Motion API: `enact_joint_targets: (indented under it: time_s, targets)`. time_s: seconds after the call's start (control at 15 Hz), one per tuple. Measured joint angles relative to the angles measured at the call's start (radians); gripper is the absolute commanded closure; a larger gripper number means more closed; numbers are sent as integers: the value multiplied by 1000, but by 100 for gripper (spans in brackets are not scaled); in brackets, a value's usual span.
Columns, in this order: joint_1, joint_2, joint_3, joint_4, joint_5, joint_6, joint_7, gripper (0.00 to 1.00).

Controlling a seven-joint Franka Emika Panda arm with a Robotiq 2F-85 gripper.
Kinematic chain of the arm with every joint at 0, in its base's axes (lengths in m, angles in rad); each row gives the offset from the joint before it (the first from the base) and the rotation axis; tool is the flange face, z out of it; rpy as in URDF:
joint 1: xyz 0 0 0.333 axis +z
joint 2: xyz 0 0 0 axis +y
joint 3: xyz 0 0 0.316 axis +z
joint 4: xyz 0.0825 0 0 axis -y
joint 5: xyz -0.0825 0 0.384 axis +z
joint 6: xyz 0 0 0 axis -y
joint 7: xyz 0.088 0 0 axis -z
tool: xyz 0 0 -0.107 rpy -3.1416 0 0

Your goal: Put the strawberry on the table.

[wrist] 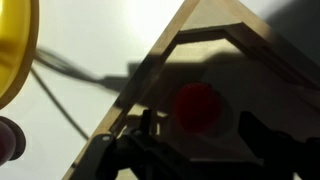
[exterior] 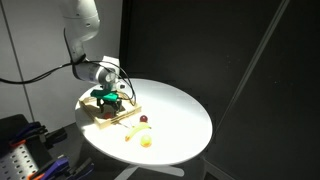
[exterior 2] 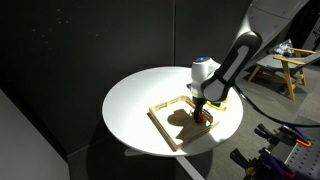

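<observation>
From where I stand, in an exterior view, the white arm (exterior: pixel 80 30) bends down over the desk (exterior: pixel 180 110), a round white top. Its jaws hang low inside the wooden tray (exterior: pixel 120 121), which lies near the edge on the arm's side. Further right, on the bare top just off the tray's corner, sits a small maroon piece (exterior: pixel 143 119). A yellow piece (exterior: pixel 146 140) lies closer to the front edge, and both are clear of the tray.

The wrist view is blurred. At its left border is a big yellow shape (wrist: pixel 15 50), with the maroon piece (wrist: pixel 8 138) below it. Next comes the tray's slanting wooden rim (wrist: pixel 230 25). Inside the rim is the strawberry (wrist: pixel 197 107), a soft red blob on the tray floor, in shadow.

The jaws stand spread, and their dark fingers (wrist: pixel 125 155) rise at the bottom of that view. The strawberry lies between them and a little ahead; I cannot tell whether they touch it. It is in the tray, not on the desk top.
</observation>
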Motion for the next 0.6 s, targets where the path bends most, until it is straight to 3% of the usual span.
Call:
enact_joint_targets:
  time_s: [0.27,0.6]
  targets:
    - [0,0,0,0,0,0,0,76]
    - [3,-2,-1,7,0,-2,2,77]
